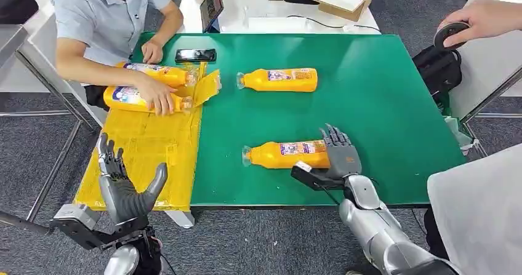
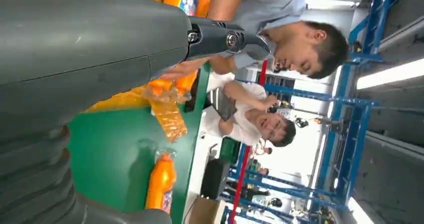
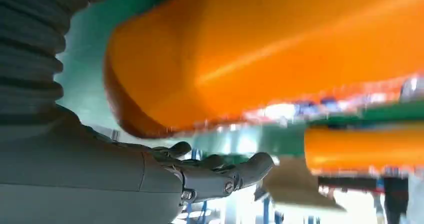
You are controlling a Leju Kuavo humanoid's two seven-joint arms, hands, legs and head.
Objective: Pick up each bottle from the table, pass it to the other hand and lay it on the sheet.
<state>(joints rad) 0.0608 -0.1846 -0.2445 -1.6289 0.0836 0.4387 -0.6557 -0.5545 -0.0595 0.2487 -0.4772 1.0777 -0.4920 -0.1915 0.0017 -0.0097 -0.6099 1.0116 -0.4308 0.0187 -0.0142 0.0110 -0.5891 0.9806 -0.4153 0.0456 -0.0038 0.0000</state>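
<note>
Two orange bottles lie on the green table (image 1: 381, 96): one far in the middle (image 1: 277, 79), one near the front edge (image 1: 286, 154). My right hand (image 1: 340, 155) sits at the near bottle's base with fingers spread and straight, and the bottle rests on the table. In the right wrist view that bottle (image 3: 275, 48) looms close beside the outstretched fingers (image 3: 220, 176). My left hand (image 1: 123, 186) stands open and upright over the near end of the yellow sheet (image 1: 148, 146). Two more bottles (image 1: 157, 73) (image 1: 132, 98) lie at the sheet's far end under a person's hand (image 1: 157, 96).
The person sits at the table's far left corner. A black phone (image 1: 195, 55) lies at the far edge. A second person's hand (image 1: 477, 19) holds a round object at the right, above a black bag (image 1: 438, 66). A cardboard box (image 1: 341, 1) sits on the white table behind.
</note>
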